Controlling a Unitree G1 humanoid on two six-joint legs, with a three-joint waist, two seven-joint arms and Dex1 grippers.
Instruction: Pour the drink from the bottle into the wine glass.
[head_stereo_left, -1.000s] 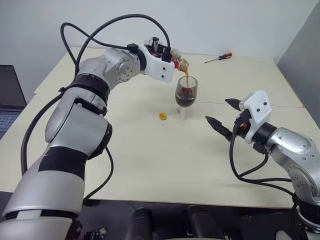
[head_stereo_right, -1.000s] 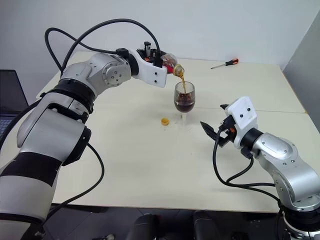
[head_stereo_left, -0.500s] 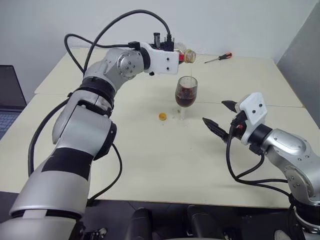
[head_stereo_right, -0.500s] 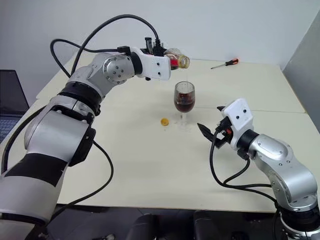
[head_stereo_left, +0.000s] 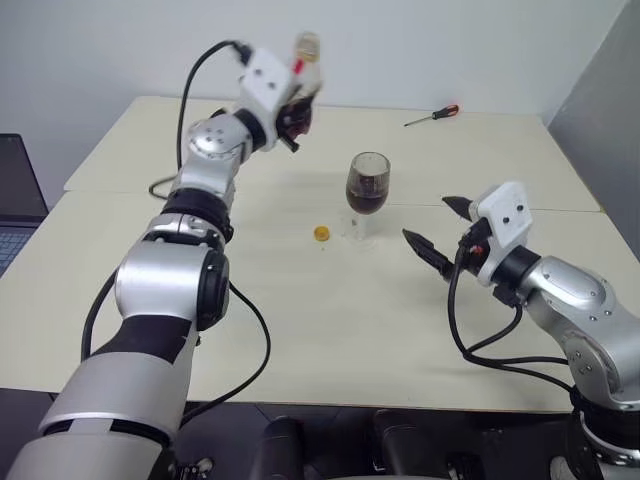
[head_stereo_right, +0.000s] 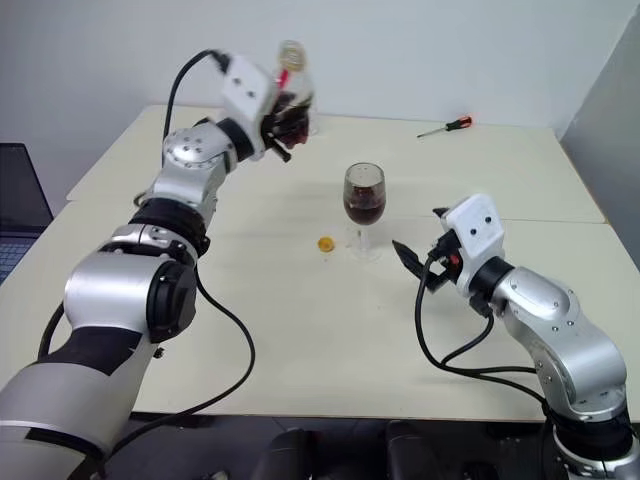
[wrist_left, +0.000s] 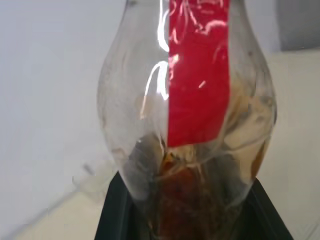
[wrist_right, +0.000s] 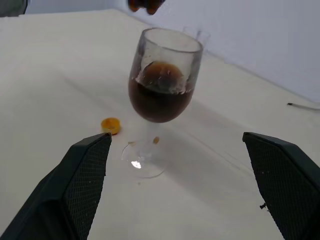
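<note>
Bottle now righted, clamped in left gripper, swung off glass; pour finished; right gripper agape, empty.

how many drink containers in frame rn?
2. The wine glass stands mid-table, partly filled with the drink. The bottle is held upright in the left gripper, raised above the table's back-centre area.

Cream table — wine glass, yellow cap beside it, screwdriver far back.
</note>
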